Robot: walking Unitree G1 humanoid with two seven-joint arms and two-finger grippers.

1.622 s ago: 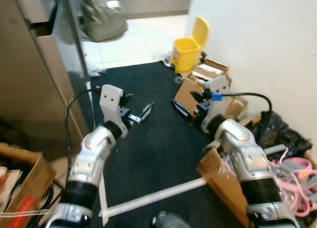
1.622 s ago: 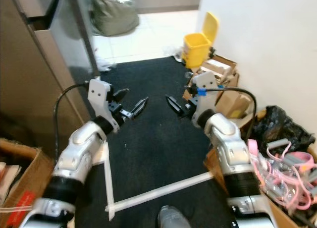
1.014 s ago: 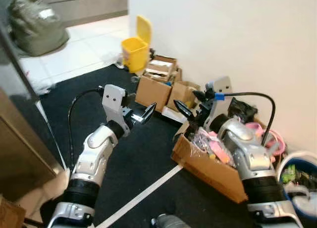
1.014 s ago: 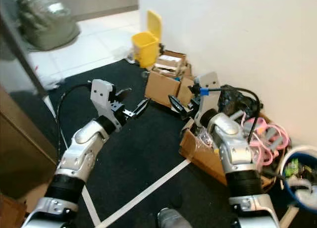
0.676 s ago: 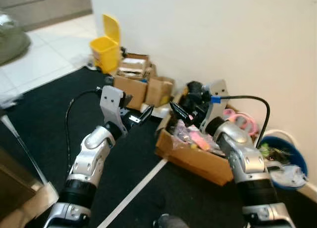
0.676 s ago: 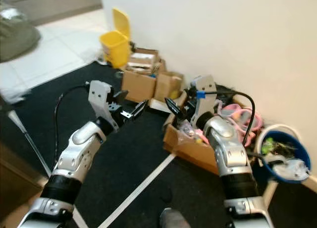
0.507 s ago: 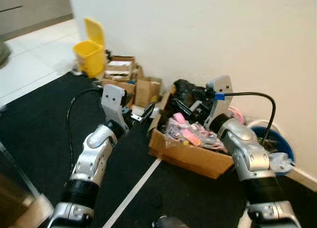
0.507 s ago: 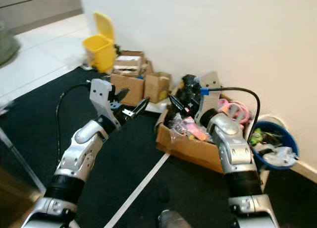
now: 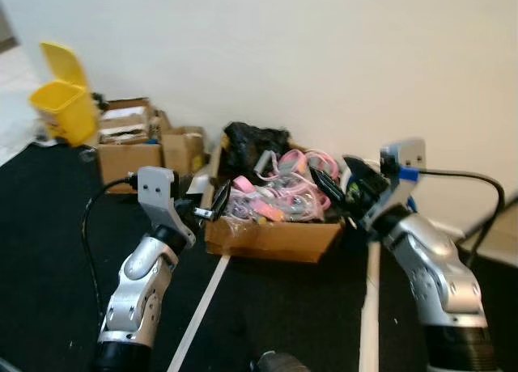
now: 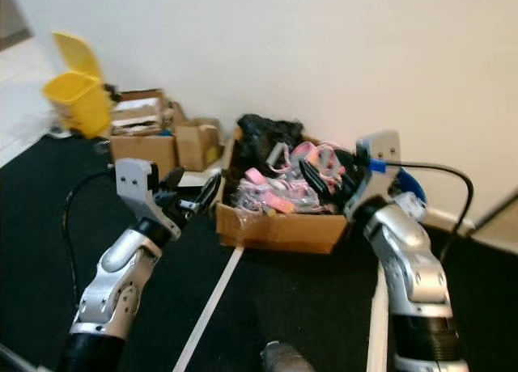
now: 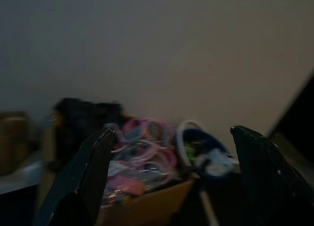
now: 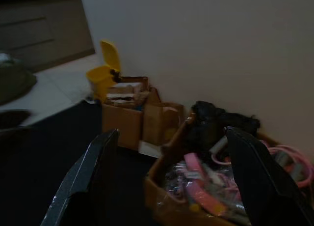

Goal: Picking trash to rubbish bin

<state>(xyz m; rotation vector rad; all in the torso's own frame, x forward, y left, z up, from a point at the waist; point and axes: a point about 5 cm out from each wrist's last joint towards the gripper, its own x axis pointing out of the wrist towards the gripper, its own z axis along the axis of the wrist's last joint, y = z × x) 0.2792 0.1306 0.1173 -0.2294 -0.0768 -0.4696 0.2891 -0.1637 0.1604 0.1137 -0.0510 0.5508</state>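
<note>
Cardboard box (image 9: pixel 271 236), open-topped and brown, sits on the black carpet (image 9: pixel 48 226) against the white wall (image 9: pixel 283 57), heaped with pink plastic loops (image 10: pixel 279 190) and a black bag (image 9: pixel 251 141). Smaller brown cardboard boxes (image 9: pixel 133 141) stand further along, beside the yellow plastic rubbish bin (image 9: pixel 63 101) with its lid raised. Just beyond the big box lies a blue bucket (image 11: pixel 203 150) holding scraps. Left gripper (image 9: pixel 212 209) hovers before the box, jaws spread and empty; right gripper (image 9: pixel 340 178) hangs over its far end, jaws likewise apart.
</note>
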